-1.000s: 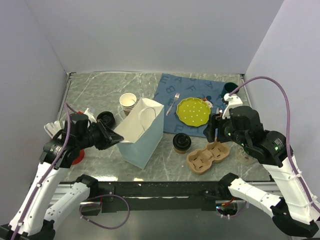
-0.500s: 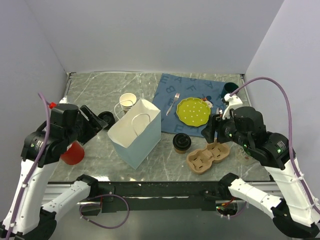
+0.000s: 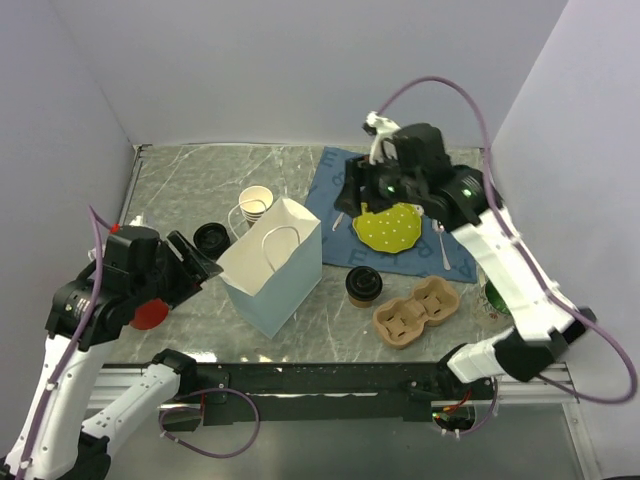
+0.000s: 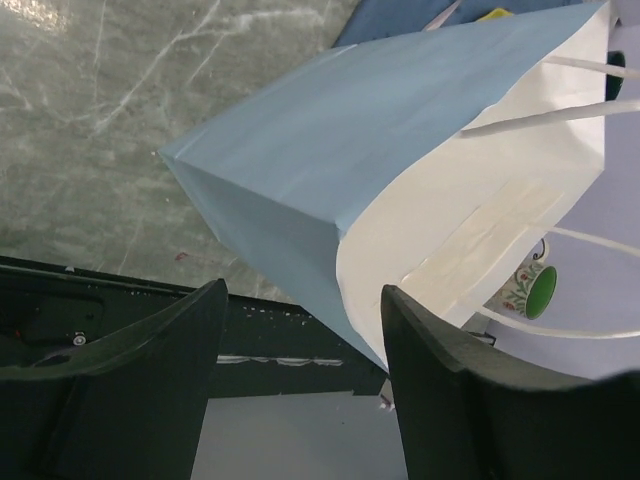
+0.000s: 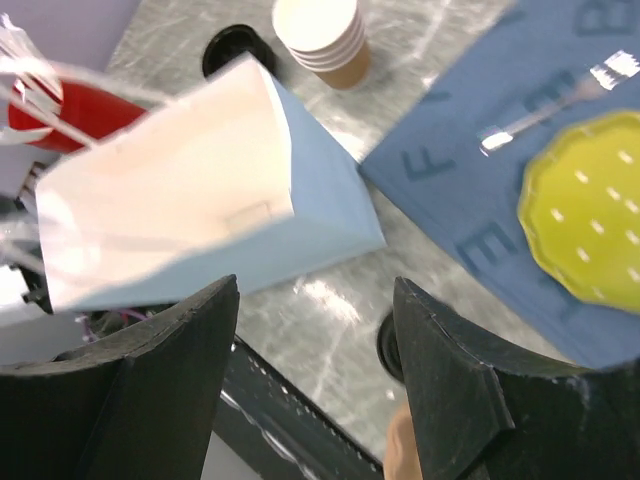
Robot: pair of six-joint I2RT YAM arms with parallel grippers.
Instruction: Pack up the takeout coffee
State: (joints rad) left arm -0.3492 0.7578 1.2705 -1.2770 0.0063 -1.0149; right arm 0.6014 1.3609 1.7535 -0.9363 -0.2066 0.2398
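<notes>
The takeout coffee, a brown paper cup with a black lid, stands on the marble table right of the light blue paper bag. The bag stands upright with its mouth open. My left gripper is open and empty just left of the bag, whose blue side and white inside fill the left wrist view. My right gripper is open and empty, raised over the blue mat behind the cup. In the right wrist view the cup's lid peeks out beside the right finger, and the bag lies at the upper left.
A tan cardboard cup carrier lies right of the coffee. A stack of cream cups, a loose black lid and a red object sit left of the bag. A yellow plate rests on the blue mat.
My right arm has swung up and left, from beside the carrier to above the blue mat. My left arm let go of the bag's rim, pulled back, then settled beside the bag.
</notes>
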